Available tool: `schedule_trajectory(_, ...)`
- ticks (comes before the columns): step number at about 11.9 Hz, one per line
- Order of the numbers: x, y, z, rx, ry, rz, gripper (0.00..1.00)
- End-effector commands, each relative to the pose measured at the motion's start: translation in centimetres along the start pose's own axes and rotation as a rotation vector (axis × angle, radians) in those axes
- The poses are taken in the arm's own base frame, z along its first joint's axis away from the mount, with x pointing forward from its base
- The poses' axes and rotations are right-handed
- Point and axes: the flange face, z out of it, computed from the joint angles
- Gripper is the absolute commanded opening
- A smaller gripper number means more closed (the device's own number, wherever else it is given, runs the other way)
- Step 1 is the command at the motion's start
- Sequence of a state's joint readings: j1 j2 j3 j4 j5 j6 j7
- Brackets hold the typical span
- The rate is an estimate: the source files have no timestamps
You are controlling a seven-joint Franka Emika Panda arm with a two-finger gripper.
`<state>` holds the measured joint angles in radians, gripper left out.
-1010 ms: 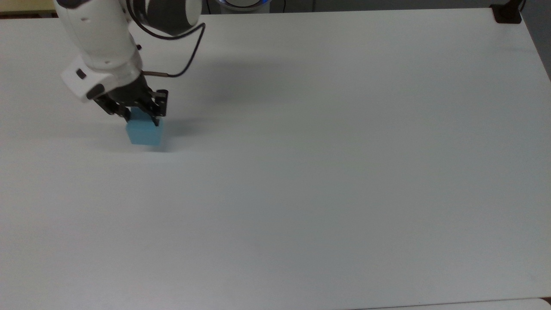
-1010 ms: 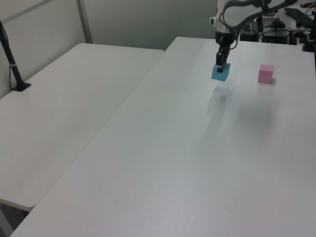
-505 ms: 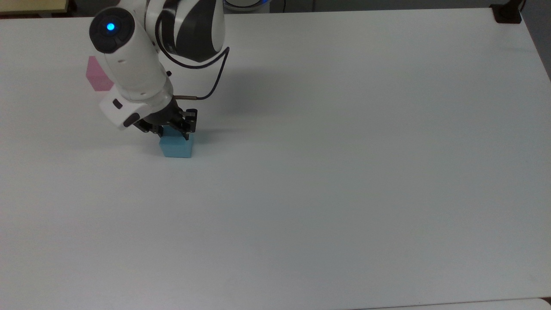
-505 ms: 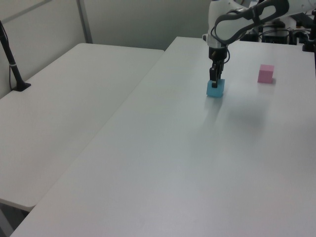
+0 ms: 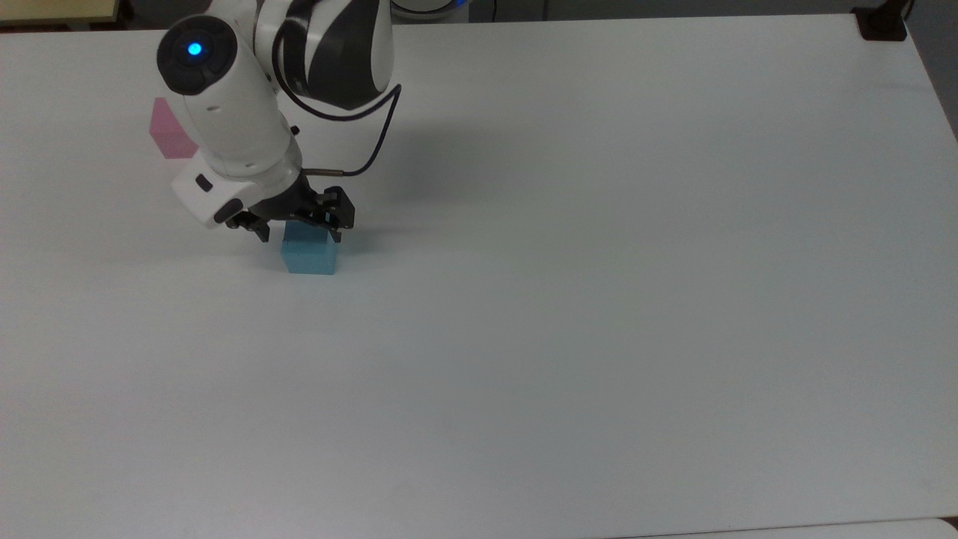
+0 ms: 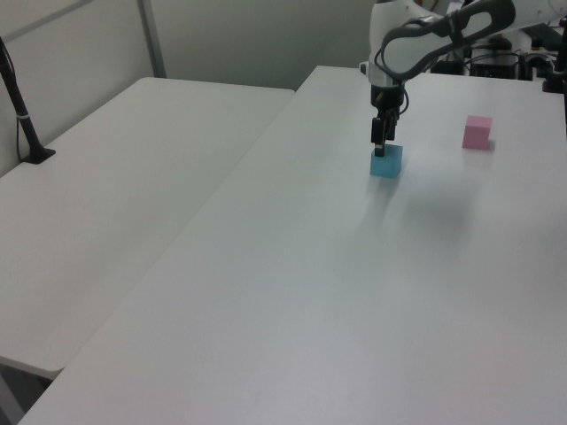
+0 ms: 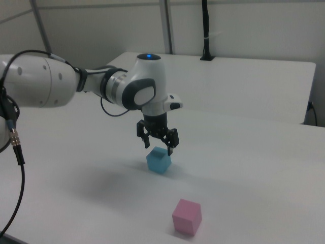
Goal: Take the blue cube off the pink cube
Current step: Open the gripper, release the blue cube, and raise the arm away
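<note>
Two cubes are now being seen well apart on the white table, the blue cube having just been set down and released at five o'clock of the pink cube while the spread gripper is still just above the blue one, leaving the task seemingly done.

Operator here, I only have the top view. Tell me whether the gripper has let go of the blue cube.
Observer: Yes. In the right view the gripper is open, its fingers spread just above the blue cube, not clamping it.
Operator: Confirm the cube is down on the table.
Observer: The left view has the blue cube resting flat on the white table.
Operator: The arm covers part of the pink cube for me. Report on it.
Observer: In the right view the pink cube shows whole, sitting alone on the table, well apart from the blue one.
</note>
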<state>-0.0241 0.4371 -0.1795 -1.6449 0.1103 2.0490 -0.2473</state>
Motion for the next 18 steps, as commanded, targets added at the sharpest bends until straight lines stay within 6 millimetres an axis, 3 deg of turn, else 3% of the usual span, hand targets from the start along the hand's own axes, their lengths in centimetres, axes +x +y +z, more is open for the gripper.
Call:
schedule_trajectory(1, -5.3, 1.4, -10.4, 0.057, -0.077, 0.066, 1.00)
schedule_trajectory(3, -9.3, 1.4, -16.7, 0.084, -0.094, 0.110, 1.00)
schedule_trajectory(5, -12.7, 1.2, -21.7, 0.097, -0.080, 0.155, 1.00)
schedule_trajectory(7, -15.9, 1.7, -25.8, 0.099, -0.041, 0.181, 1.00)
schedule_trajectory(9, -18.0, 2.3, -28.3, 0.106, 0.012, 0.175, 1.00)
schedule_trajectory(12, -17.5, 2.4, -28.5, 0.030, 0.023, 0.100, 1.00)
schedule_trajectory(15, -15.0, 2.5, -27.1, -0.011, 0.061, 0.069, 1.00)
schedule_trajectory(18, -13.9, 2.5, -26.1, -0.035, 0.058, 0.075, 1.00)
